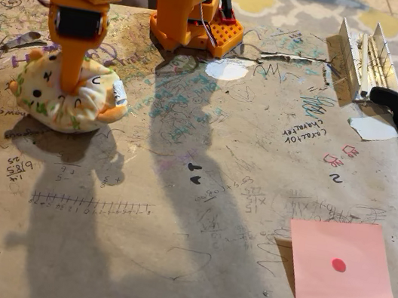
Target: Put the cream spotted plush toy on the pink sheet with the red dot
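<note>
Right, gripper (68, 83) is pushed down into the top of the plush (69, 100) at far left of the fixed view, fingers buried in the fabric, so can't tell if they've closed on it or are apart. Plush looks to be sitting on the table (173, 213), not lifted. Pink sheet (342, 266) lies flat at lower right, well apart, red dot (338, 265) showing. To do this well: get a firm pinch on the fabric before lifting, raise straight up, carry across, lower centred over the dot. Risk: soft fabric slipping out.
</note>
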Available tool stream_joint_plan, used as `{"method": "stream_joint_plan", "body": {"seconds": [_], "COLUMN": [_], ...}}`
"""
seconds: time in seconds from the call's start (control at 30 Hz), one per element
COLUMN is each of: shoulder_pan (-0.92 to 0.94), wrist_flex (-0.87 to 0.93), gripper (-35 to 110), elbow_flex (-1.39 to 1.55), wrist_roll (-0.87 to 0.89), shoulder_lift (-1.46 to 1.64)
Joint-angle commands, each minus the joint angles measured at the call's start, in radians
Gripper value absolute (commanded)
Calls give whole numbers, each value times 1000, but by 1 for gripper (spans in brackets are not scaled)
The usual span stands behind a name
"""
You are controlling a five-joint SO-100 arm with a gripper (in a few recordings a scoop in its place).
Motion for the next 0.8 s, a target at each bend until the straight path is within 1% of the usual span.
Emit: {"method": "stream_joint_plan", "body": {"seconds": [0.0, 0.07, 0.13, 0.23, 0.3, 0.37, 0.47, 0.53, 0.6, 0.63, 0.7, 0.77], "shoulder_pan": [-43, -133, -247, -460, -618, -733, -825, -867, -916, -950, -1035, -1086], "wrist_flex": [34, 57, 91, 238, 350, 430, 480, 489, 495, 523, 597, 621], "gripper": [0, 0, 0, 0, 0, 0, 0, 0, 0, 0, 0, 0], "elbow_flex": [44, 100, 158, 173, 94, -25, -167, -225, -287, -342, -494, -588], "wrist_roll": [61, 158, 281, 414, 488, 557, 621, 647, 658, 658, 683, 693], "shoulder_lift": [204, 385, 655, 1129, 1304, 1304, 1226, 1273, 1390, 1414, 1391, 1407]}}
